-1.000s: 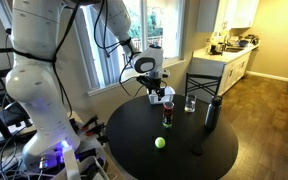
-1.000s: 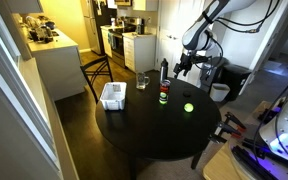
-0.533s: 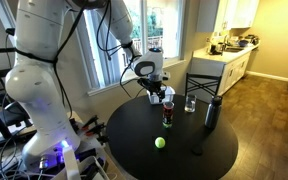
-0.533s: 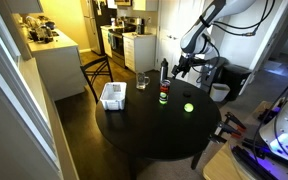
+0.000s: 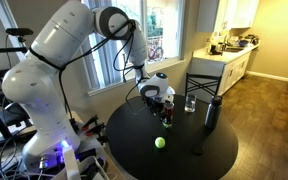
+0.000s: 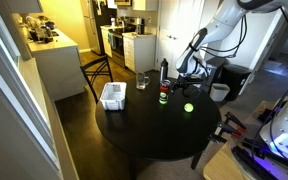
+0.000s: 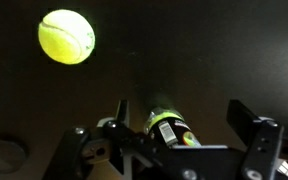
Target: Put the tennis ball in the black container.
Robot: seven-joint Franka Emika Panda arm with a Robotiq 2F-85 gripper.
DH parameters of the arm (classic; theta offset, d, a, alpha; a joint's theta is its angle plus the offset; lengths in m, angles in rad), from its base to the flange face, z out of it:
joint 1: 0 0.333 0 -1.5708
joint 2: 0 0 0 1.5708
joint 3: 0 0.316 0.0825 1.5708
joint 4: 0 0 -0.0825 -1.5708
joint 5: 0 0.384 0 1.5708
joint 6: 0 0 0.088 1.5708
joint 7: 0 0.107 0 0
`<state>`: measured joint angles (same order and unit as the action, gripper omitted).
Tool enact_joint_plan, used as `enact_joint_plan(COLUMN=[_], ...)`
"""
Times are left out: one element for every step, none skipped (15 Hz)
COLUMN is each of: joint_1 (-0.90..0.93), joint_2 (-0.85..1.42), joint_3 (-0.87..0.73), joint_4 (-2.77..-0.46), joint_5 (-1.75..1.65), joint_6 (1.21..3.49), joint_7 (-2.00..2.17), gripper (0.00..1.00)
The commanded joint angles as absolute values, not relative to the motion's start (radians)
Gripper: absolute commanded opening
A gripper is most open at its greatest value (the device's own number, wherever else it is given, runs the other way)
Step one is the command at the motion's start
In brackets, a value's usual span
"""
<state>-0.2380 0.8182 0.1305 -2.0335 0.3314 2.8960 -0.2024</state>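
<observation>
The yellow-green tennis ball lies on the round black table, toward its front. It also shows in the other exterior view and at the upper left of the wrist view. A tall black container stands at the table's far side; it also shows in an exterior view. My gripper hangs open and empty above the table, behind the ball. It also shows in an exterior view. In the wrist view its fingers frame a small bottle, not the ball.
A small bottle with a green band stands near gripper and ball; it also shows in the wrist view. A drinking glass and a white basket stand on the table. A white bin stands on the floor beyond it.
The arm has swung down and the open gripper has come lower toward the table near the small bottle. The ball and the other things have not moved.
</observation>
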Motion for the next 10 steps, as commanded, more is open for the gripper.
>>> enact_joint_plan(joint_1=[-0.251,-0.255,-0.254,-0.254,-0.254,-0.250,-0.247,-0.244,-0.243,-0.243], joint_2=[0.923,0.944,0.961,0.979,0.995,1.011,1.028,1.044,1.059,1.073], joint_3=[0.119,0.118,0.114,0.112,0.108,0.101,0.093,0.085,0.079,0.072], joint_4=[-1.934,-1.913,-1.898,-1.880,-1.865,-1.850,-1.837,-1.823,-1.812,-1.802], joint_5=[0.293,0.290,0.288,0.285,0.285,0.285,0.285,0.285,0.287,0.289], joint_6=[2.871,2.865,2.864,2.856,2.849,2.836,2.819,2.800,2.783,2.763], joint_7=[-0.137,-0.132,-0.124,-0.117,-0.112,-0.102,-0.090,-0.080,-0.070,-0.061], gripper=[1.00,1.00,1.00,1.00,1.00,1.00,1.00,1.00,1.00,1.00])
